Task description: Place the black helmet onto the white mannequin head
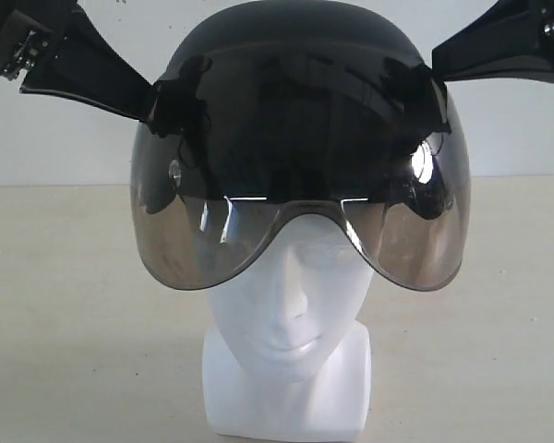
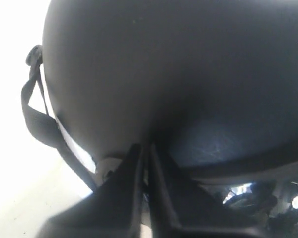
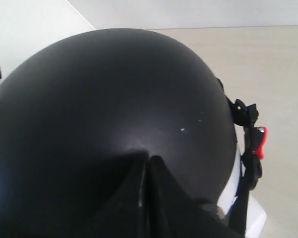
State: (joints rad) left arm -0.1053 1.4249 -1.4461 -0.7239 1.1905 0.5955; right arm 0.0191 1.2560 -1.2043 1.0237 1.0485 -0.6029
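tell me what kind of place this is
Most likely a robot test bench in a lab, not a shop or home: a plain beige tabletop against a blank white wall, with a white mannequin head and the black helmet that the left tool and right tool hold over it.

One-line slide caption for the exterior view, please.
Left end effector and right end effector hold the matte black smoky-visored helmet by its sides over the smooth white mannequin head.

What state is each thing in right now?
black helmet, visor down, held from both sides.
white mannequin head, upright, crown hidden inside the helmet.
left end effector, shut, tips against the helmet.
right end effector, shut, tips against the helmet.
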